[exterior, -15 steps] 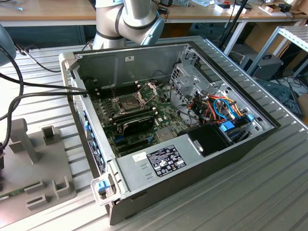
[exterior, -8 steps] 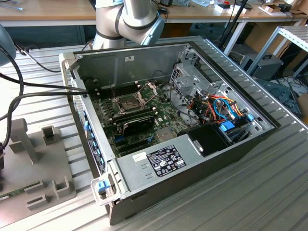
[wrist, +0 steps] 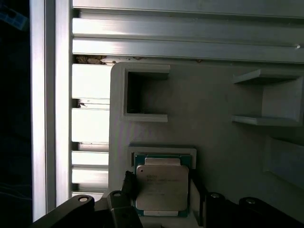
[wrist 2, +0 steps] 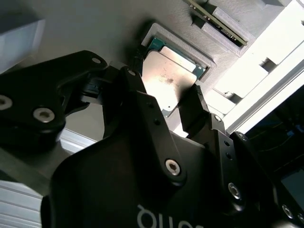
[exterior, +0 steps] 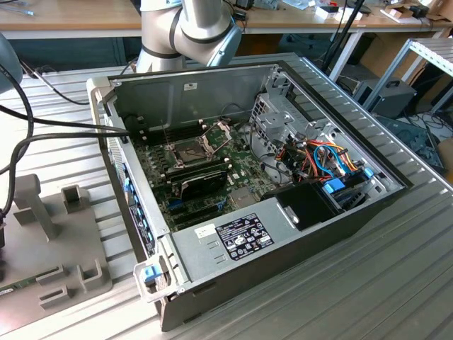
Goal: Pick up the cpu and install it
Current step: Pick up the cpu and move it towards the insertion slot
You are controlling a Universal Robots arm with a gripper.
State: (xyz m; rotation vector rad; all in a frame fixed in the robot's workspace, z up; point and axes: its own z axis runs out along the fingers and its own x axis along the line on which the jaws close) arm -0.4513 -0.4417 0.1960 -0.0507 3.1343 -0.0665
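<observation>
The cpu [wrist: 160, 186] is a small square chip with a silver-grey top [wrist 2: 166, 78]. It lies in a shallow square recess of a grey holder plate [wrist: 213, 123]. My gripper [wrist: 163, 190] is right over it, with one black finger [wrist 2: 132, 78] against one edge of the chip and the other finger [wrist 2: 194, 100] against the opposite edge. The jaws look shut on the cpu, which still sits level in its recess. In the exterior view the open socket [exterior: 185, 150] on the green motherboard [exterior: 212, 180] sits inside the computer case, its hinged plate [exterior: 219, 131] raised.
The grey holder plate [exterior: 49, 248] with raised blocks lies at the exterior view's left, on a ribbed aluminium table [exterior: 396, 283]. The open computer case [exterior: 233, 241] holds a black card [exterior: 202, 185], a drive cage [exterior: 276, 124] and coloured cables [exterior: 322, 159]. Black cables [exterior: 42, 131] cross the left.
</observation>
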